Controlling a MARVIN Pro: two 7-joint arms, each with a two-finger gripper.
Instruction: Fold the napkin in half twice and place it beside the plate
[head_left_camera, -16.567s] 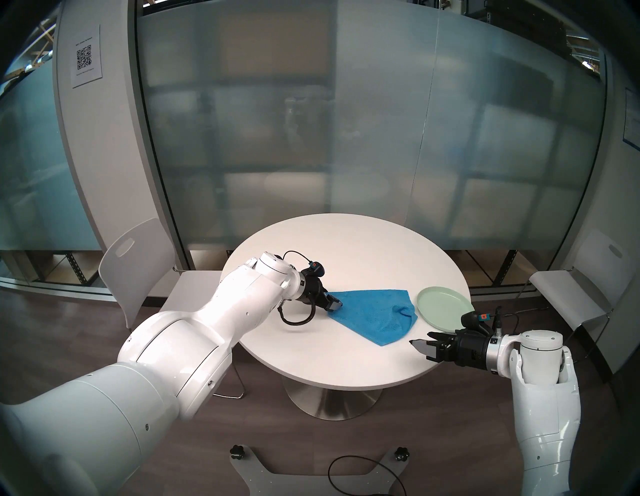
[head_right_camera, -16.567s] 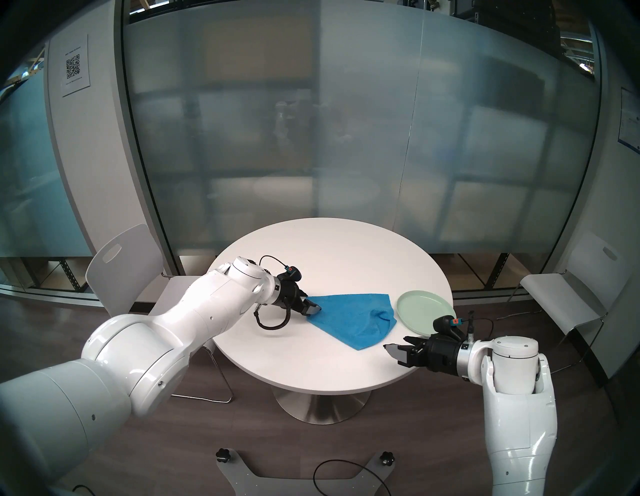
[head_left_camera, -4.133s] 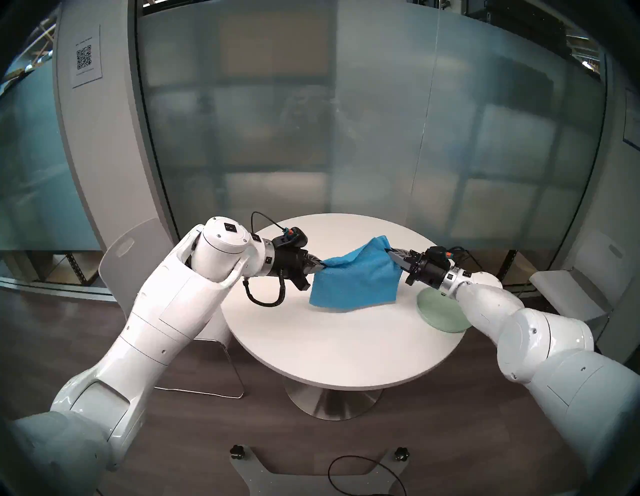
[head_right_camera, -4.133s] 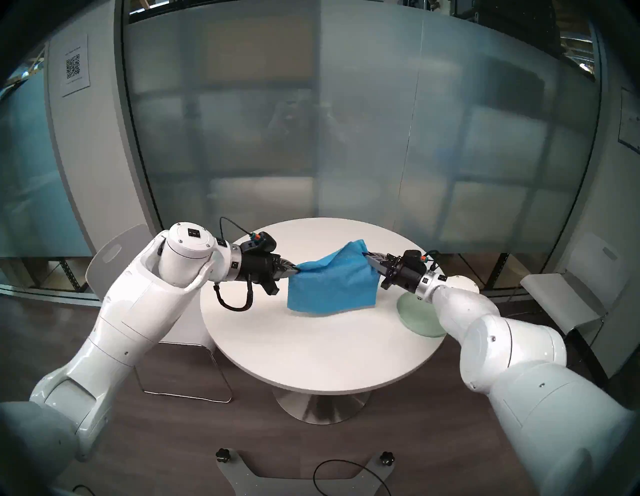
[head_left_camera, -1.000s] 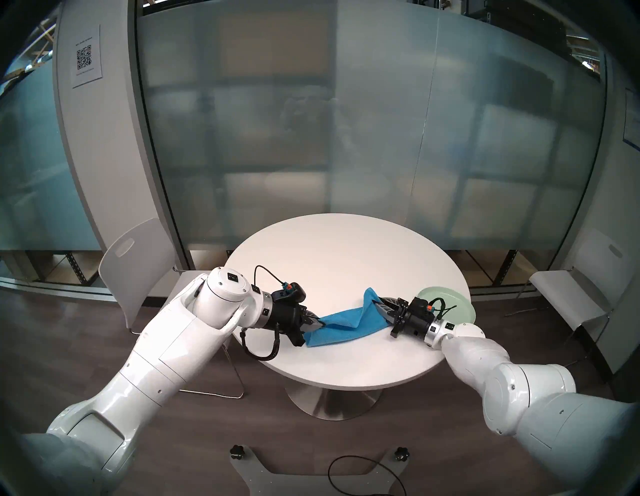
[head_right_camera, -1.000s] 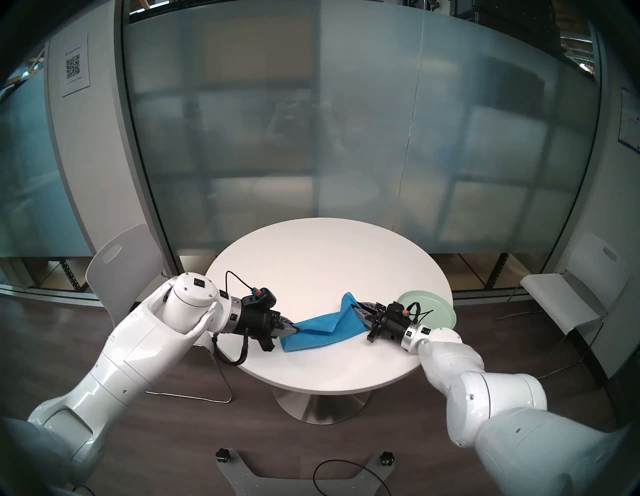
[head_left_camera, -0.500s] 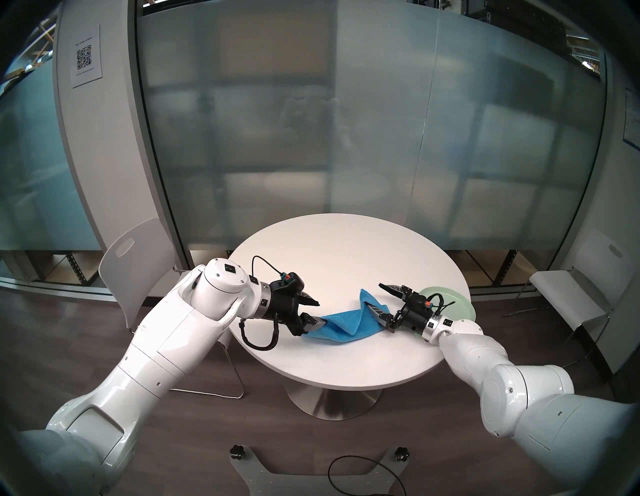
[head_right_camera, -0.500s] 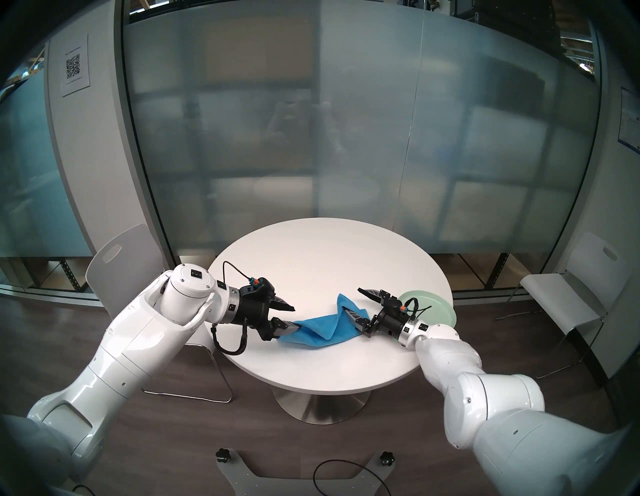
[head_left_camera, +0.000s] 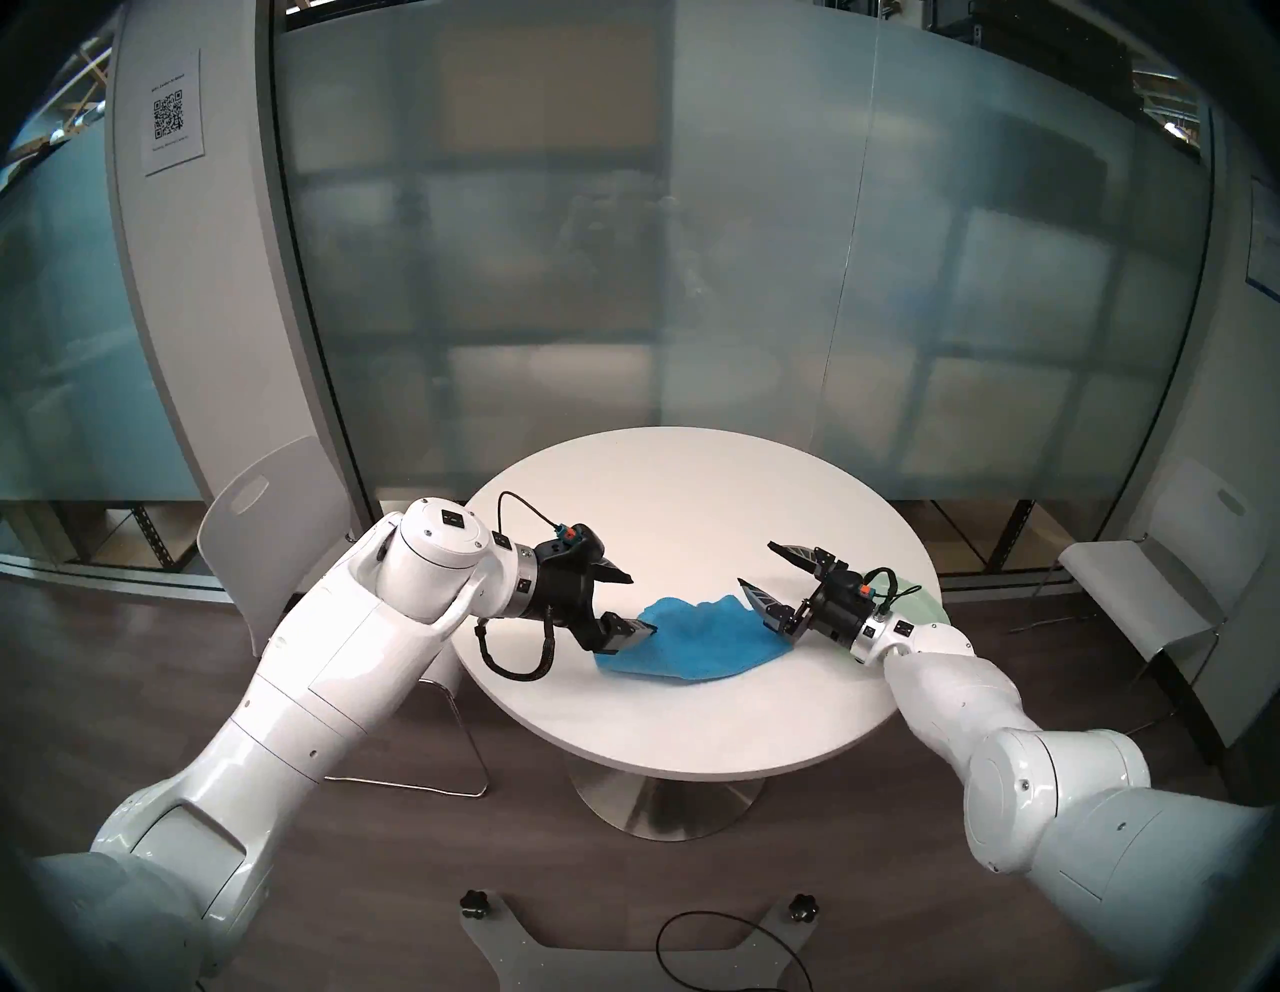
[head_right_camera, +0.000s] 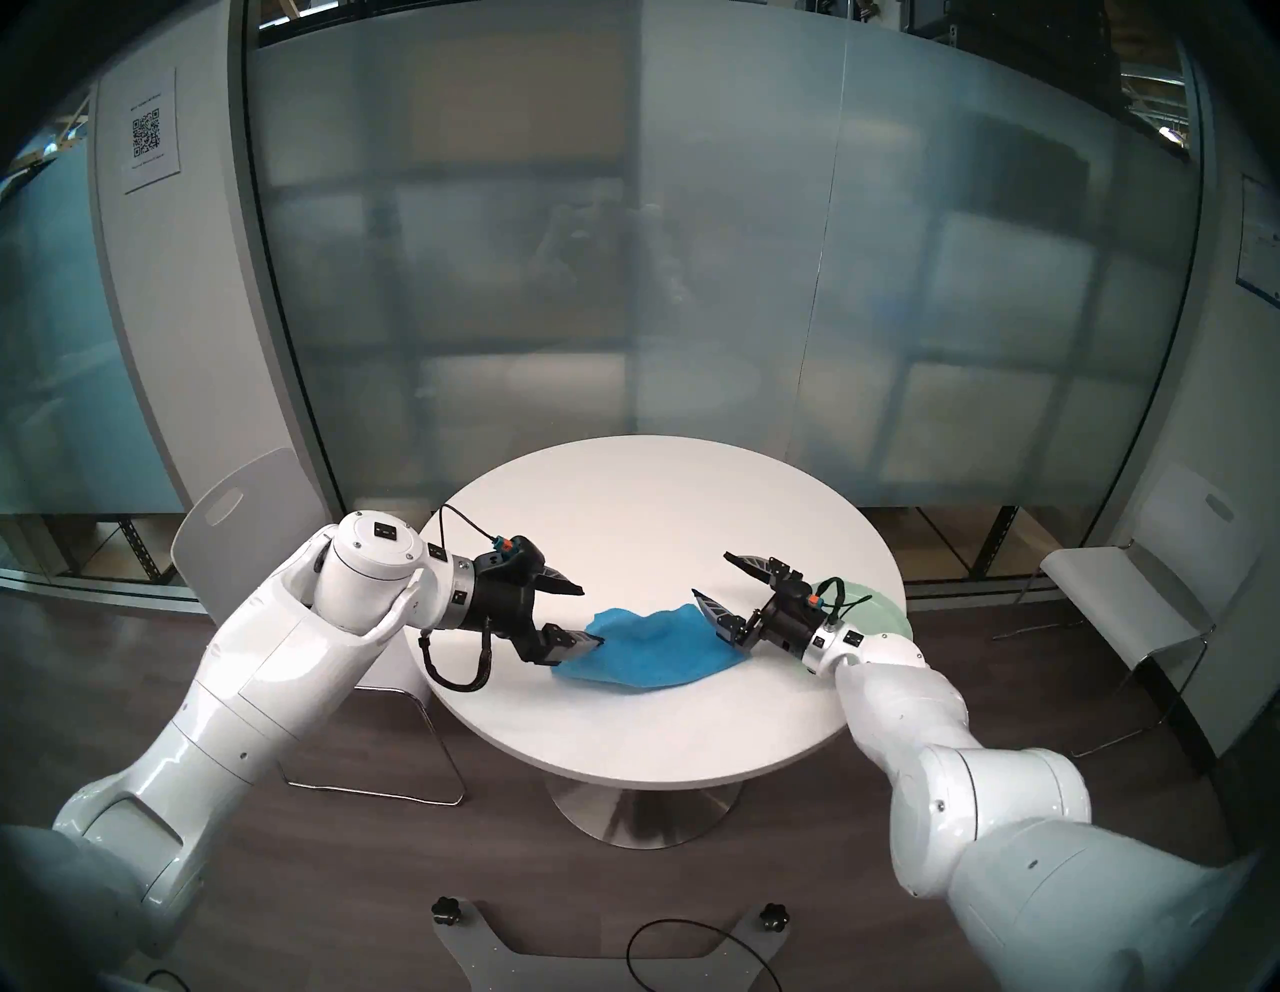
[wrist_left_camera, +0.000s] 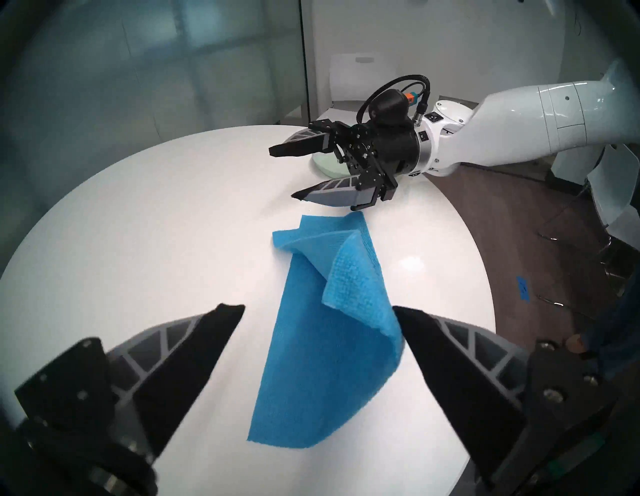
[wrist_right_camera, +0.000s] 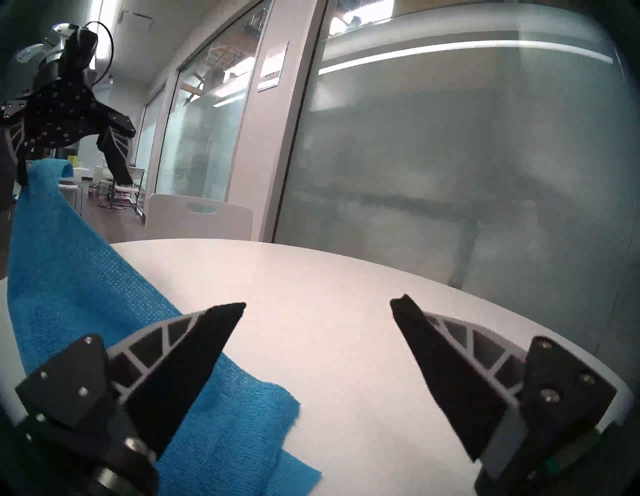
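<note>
Both arms are glossy white w/ chunky rounded joints. Black grippers, ribbed grey-black fingers (wrist_left_camera: 194, 350), looped black cables, orange connectors.

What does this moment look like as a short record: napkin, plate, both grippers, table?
napkin: blue cloth, its left end up off the table, in a loose, uneven fold with one flap curled up; neither gripper is closed on it
plate: pale green, near the table's right edge, largely hidden behind the right gripper
left gripper: open, at the napkin's left end
right gripper: open, at the napkin's right end
table: round, white
task state: fold untidy, second fold not visible
</note>
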